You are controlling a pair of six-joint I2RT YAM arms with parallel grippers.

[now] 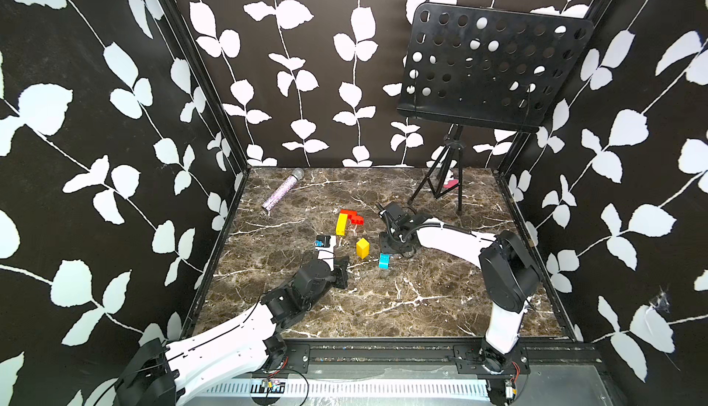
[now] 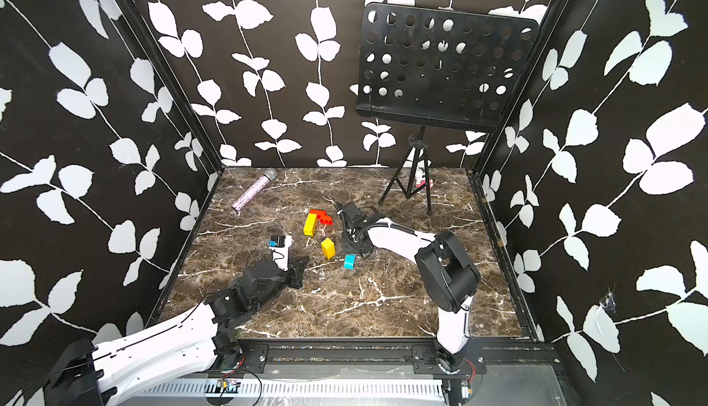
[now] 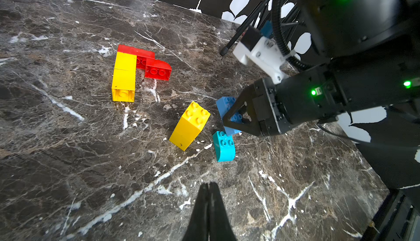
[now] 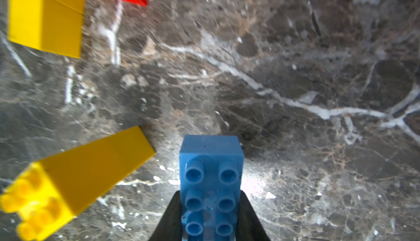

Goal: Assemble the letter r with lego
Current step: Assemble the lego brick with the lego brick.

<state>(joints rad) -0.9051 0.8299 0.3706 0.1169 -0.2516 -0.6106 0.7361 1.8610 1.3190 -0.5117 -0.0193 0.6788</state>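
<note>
A yellow column with two red bricks [image 1: 346, 219] [image 3: 127, 73] joined at its top lies flat on the marble table [image 1: 421, 300]. Close by, a loose yellow stack [image 1: 362, 247] [image 3: 189, 126] stands upright. A teal brick [image 1: 384, 261] [image 3: 223, 146] rests beside it. My right gripper [image 4: 210, 196] [image 3: 229, 119] is shut on the blue brick [image 4: 210, 171] [image 3: 225, 105], low over the table next to the teal brick. My left gripper [image 3: 209, 184] is shut with nothing in it, a short way in front of these bricks.
A glittery purple microphone [image 1: 281, 193] lies at the back left. A black perforated music stand [image 1: 490, 67] on a tripod [image 1: 440, 182] stands at the back right, a small red object [image 1: 452, 183] at its feet. Patterned walls enclose three sides.
</note>
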